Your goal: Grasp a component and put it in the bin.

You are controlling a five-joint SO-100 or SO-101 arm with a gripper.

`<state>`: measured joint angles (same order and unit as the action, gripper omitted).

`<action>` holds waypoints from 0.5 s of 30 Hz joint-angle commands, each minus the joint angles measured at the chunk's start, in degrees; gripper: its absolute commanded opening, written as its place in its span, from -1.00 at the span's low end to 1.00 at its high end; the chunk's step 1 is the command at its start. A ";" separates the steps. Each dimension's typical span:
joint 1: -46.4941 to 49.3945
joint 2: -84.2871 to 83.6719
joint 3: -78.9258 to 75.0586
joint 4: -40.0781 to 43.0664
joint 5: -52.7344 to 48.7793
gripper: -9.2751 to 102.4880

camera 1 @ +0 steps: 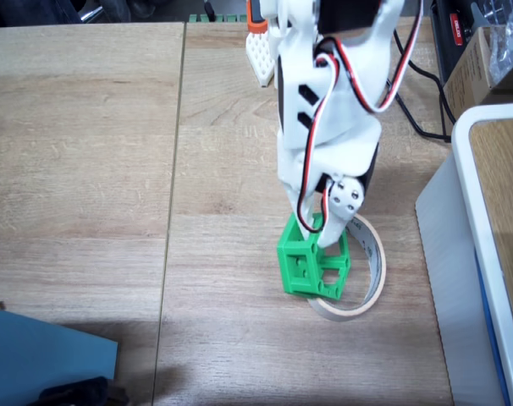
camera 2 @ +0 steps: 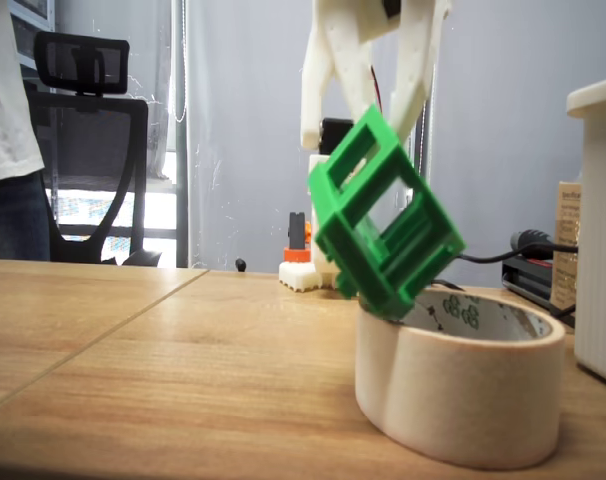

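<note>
The component (camera 1: 311, 266) is a bright green open-framed block. It hangs tilted in a fixed view (camera 2: 383, 225), with its lowest corner at the near rim of the bin. The bin (camera 2: 463, 390) is a cream roll of masking tape lying flat on the wooden table; the arm and block partly cover the bin (camera 1: 371, 271). My white gripper (camera 1: 322, 233) comes down from above. Its two fingers (camera 2: 323, 90) straddle the block's top corner, so the gripper (camera 2: 355, 142) is shut on the component.
A tall white-rimmed container (camera 1: 464, 194) stands close to the right of the tape, also at the right edge (camera 2: 598, 230). A blue sheet (camera 1: 45, 355) lies front left. Black cables and boxes (camera 1: 443, 51) sit behind. A person's sleeve (camera 2: 3, 100) and an office chair (camera 2: 83, 150) stand at the far left.
</note>
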<state>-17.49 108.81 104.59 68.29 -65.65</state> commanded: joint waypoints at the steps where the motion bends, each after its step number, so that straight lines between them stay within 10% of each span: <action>1: -3.78 0.53 -3.43 0.00 0.35 -0.83; 15: -8.26 0.35 -3.34 -0.35 0.26 -0.83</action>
<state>-25.58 108.72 104.59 68.29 -65.65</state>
